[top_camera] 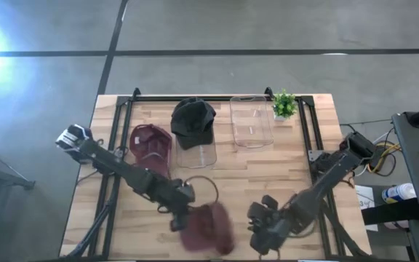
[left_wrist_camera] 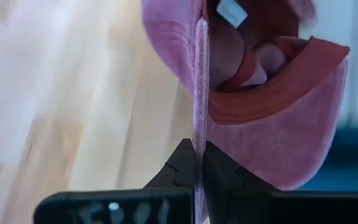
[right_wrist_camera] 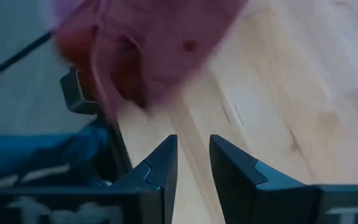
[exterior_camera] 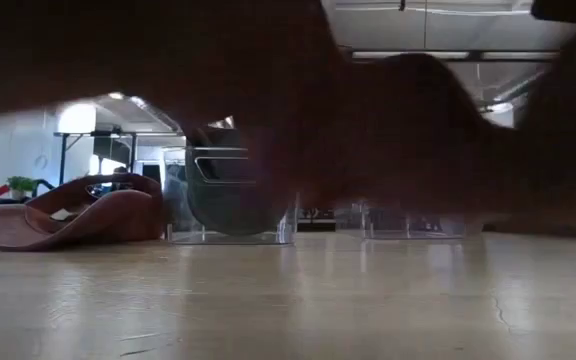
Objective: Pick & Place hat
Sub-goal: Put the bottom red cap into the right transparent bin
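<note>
A maroon cap (top_camera: 208, 229) is near the table's near edge, and my left gripper (top_camera: 176, 218) is shut on it from its left side. In the left wrist view the cap (left_wrist_camera: 278, 118) shows its underside and inner band. The low view shows it only as a dark blurred mass (exterior_camera: 408, 130) close to the camera. My right gripper (top_camera: 257, 230) waits just to the right of this cap, open (right_wrist_camera: 192, 155), touching nothing. A second maroon cap (top_camera: 150, 144) lies on the table at the far left. A black cap (top_camera: 193, 122) sits on top of a clear bin (top_camera: 196, 154). My left gripper pinches a thin edge of the maroon cap (left_wrist_camera: 199, 134) between its two fingers (left_wrist_camera: 182, 168). The edge is seen end-on and runs straight out from the fingertips. The rest of the cap extends beyond and to one side of the fingers. In the low view the cap appears raised above the table top.
A second clear bin (top_camera: 251, 121) stands to the right of the black cap's bin. A small green plant (top_camera: 284, 105) is at the far right corner. Black rails (top_camera: 308, 131) run along the table's sides. Bare wood (top_camera: 246, 182) lies between the bins and the grippers.
</note>
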You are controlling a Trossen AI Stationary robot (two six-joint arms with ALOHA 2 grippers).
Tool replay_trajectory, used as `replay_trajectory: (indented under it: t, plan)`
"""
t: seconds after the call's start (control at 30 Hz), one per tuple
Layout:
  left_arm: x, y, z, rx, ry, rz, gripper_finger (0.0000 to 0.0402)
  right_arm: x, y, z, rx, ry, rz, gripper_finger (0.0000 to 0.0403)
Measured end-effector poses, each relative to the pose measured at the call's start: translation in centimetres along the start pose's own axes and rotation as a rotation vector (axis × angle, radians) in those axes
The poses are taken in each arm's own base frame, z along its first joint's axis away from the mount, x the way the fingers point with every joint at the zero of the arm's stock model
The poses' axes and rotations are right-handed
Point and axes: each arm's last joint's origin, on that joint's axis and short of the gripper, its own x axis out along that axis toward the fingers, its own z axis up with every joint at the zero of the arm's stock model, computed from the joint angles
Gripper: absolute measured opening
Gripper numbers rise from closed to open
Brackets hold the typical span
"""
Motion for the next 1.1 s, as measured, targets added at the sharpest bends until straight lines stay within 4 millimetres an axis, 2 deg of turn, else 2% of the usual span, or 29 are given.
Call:
replay_trajectory:
  t: [0.2, 0.33, 0.43, 0.57, 0.7, 0.83, 0.97, 1.1]
  plan:
    - [-1.7, -0.9, 2.0, -0.177, -0.376, -0.037, 0.0007, -1.6, 0.4, -3.5, 0.196, -0.09, -0.062, 0.008]
    - [-1.9, -1.4, 2.6, -0.201, -0.466, -0.068, 0.0007, -2.1, 0.8, -4.8, 0.28, -0.1, -0.041, 0.008]
    - [-1.2, -1.1, 2.4, -0.221, -0.449, -0.038, 0.0007, -2.0, 0.7, -5.0, 0.32, -0.1, -0.037, 0.0083]
    - [-0.6, -0.7, 1.5, -0.246, -0.399, 0.005, 0.0007, -1.4, 0.5, -4.7, 0.269, -0.109, -0.062, 0.009]
    - [-0.3, -0.8, -0.2, -0.263, -0.34, 0.078, 0.0007, -1.5, 0.3, -4.1, 0.26, -0.217, -0.073, 0.0087]
    - [0.1, -1.7, -1.8, -0.247, -0.241, 0.001, 0.0007, -2.5, -0.3, -3.2, 0.271, -0.311, -0.105, 0.0072]
    - [-0.2, -2.9, -3.2, -0.218, -0.214, 0.005, 0.0007, -2.7, -1.8, -3.3, 0.367, -0.254, -0.216, 0.0065]
    - [0.1, -2.9, -4.1, -0.249, -0.16, 0.045, 0.0007, -1.1, -3.0, -3.8, 0.43, -0.174, -0.251, 0.007]
